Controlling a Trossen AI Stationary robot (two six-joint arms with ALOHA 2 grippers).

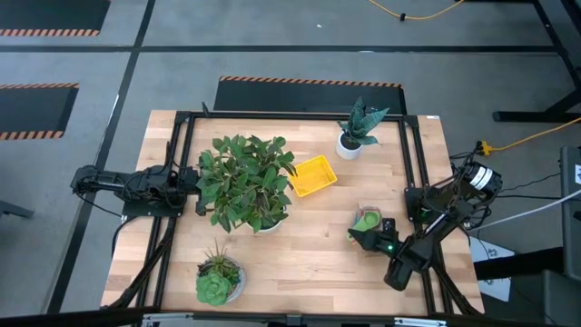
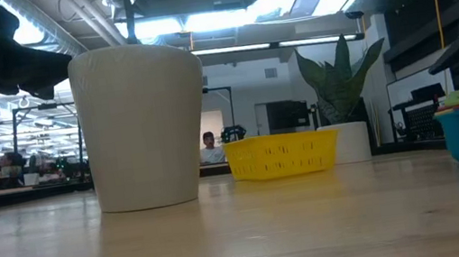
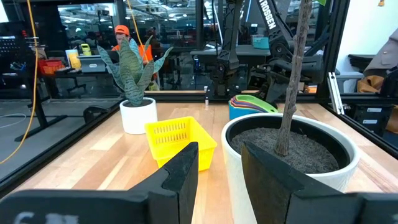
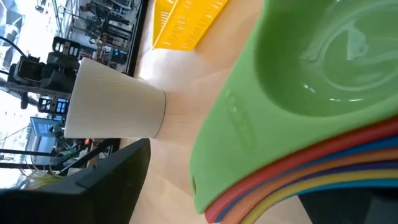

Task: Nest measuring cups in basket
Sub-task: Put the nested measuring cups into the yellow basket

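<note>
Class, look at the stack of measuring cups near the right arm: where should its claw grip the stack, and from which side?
Probably by the handles. The stack of measuring cups sits nested, green on top, its flat handles fanned together toward the right claw. Come in level from that handle side, fingers above and below the layered handles.

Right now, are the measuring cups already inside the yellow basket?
No, the stacked measuring cups sit on the table by the right tool, apart from the basket.
</note>
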